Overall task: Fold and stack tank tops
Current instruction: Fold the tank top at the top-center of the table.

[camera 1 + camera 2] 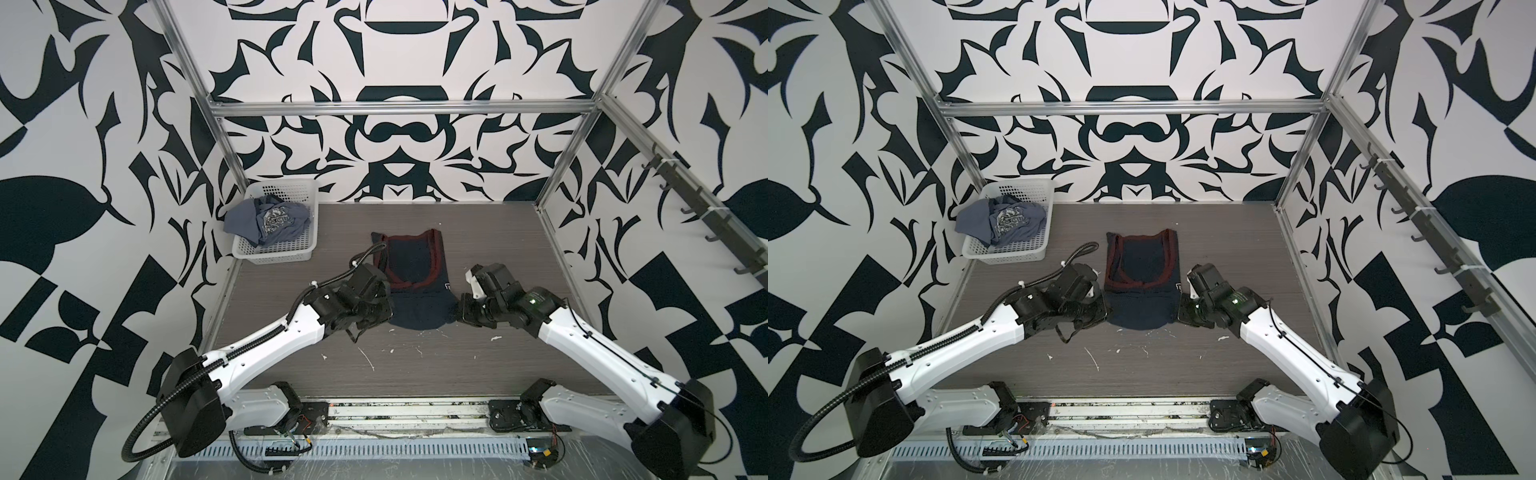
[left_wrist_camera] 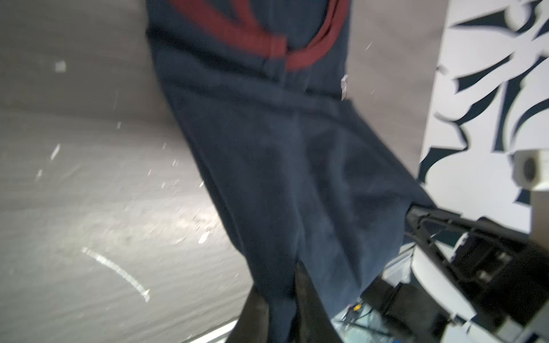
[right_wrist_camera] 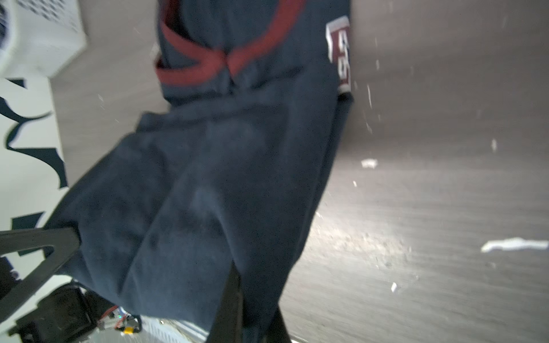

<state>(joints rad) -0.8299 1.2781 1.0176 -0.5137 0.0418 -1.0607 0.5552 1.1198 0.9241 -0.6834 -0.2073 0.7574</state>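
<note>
The navy tank top (image 1: pixel 415 266) lies near the middle of the grey wood-grain counter (image 1: pixel 519 257). Its maroon-trimmed straps point toward the back wall and its plain hem end toward the arms. A maroon-and-white print (image 3: pixel 341 53) shows at the garment's right edge, but it is too blurred and cropped to read.

Both arms reach in from the front and meet the hem end, one at each near corner. In the left wrist view the left fingers (image 2: pixel 309 297) are closed on the cloth, with dark fabric running down between them. The right fingers (image 3: pixel 230 300) are pressed together on the opposite corner in the same way. Between the two grips the navy cloth sags in soft folds. The maroon trim lies farther off, flat on the counter.

The slate grey-blue tank top (image 1: pixel 270 220) is well apart from all this. It sits crumpled in the white perforated basket (image 1: pixel 276 254) at the far left corner of the counter — its pale graphic faces up and one edge spills over the basket's left rim.

Small white scraps (image 1: pixel 368 359) are scattered over the front of the counter, between the arms — none of them touch the navy top.
</note>
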